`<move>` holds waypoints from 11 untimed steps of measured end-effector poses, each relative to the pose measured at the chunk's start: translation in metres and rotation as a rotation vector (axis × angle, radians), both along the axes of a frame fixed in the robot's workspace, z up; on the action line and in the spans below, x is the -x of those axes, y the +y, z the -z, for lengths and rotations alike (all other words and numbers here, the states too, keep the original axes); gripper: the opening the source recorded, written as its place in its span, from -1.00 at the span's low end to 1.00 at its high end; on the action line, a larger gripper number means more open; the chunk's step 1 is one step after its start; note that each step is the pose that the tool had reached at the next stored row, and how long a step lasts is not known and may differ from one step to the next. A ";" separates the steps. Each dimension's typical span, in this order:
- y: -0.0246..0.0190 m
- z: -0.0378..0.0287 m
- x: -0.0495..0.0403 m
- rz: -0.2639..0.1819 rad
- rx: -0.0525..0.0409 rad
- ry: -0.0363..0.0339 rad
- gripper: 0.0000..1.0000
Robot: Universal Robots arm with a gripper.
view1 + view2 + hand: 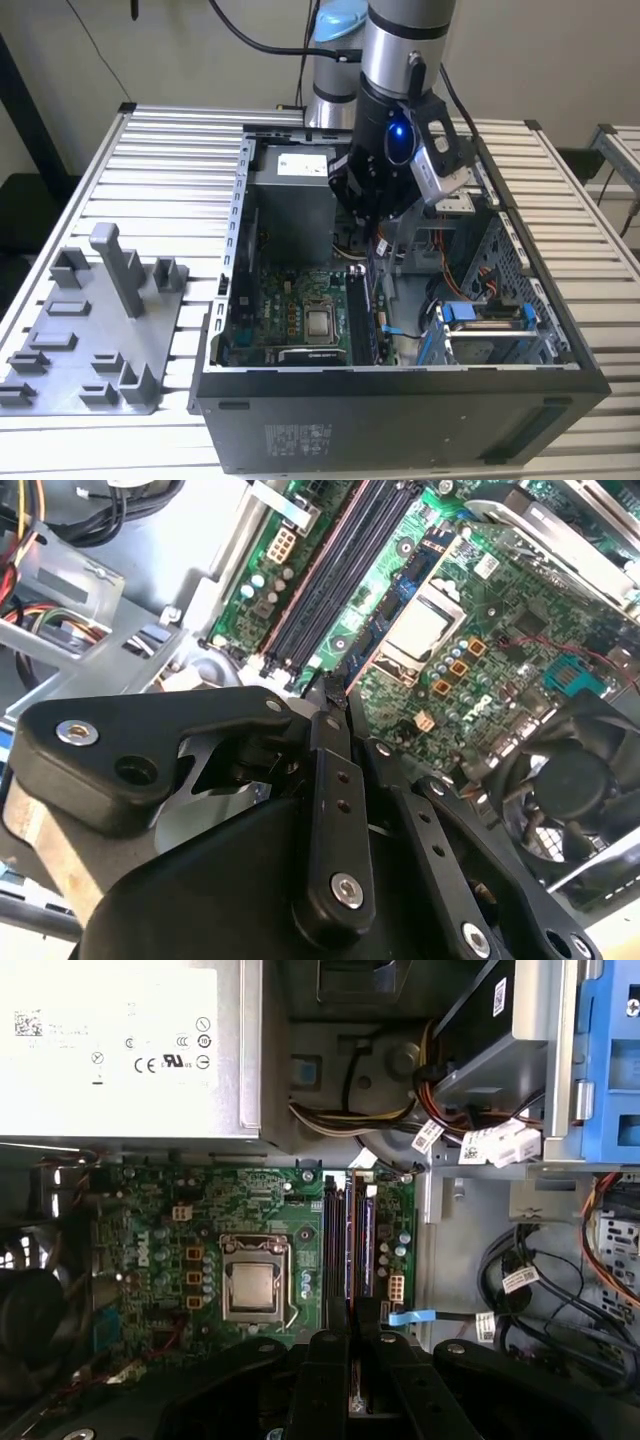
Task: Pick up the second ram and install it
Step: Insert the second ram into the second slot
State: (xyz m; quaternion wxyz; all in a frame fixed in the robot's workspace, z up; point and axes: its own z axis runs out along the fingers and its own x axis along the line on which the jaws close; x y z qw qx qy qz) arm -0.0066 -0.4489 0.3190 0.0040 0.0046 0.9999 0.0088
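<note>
My gripper (376, 232) hangs inside the open computer case (400, 395), above the motherboard (200, 1260). In both wrist views its black fingers (328, 1380) stand pressed close together. Between them I see the second ram (349, 1260) edge-on, a thin dark strip in line with the long black memory slots (345, 575), and its dark end (331, 688) shows at the fingertips. I cannot tell whether its lower edge touches a slot. Another dark strip with chips (366, 1245) stands in the neighbouring slot.
A silver processor socket (250, 1290) lies beside the slots. The grey power supply (120, 1050), cable bundles (520, 1280) and a blue drive bracket (485, 315) crowd the case. A grey plastic tray with upright posts (95, 330) lies on the slatted table at the exterior view's left.
</note>
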 end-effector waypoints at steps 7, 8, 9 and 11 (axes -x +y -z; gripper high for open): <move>-0.0004 0.0083 -0.0024 0.000 0.0010 0.0029 -0.73; -0.0007 0.0098 -0.0026 0.000 0.0011 0.0034 -0.73; -0.0014 0.0109 -0.0028 0.000 0.0012 0.0042 -0.73; -0.0025 0.0136 -0.0032 0.000 0.0010 0.0057 -0.73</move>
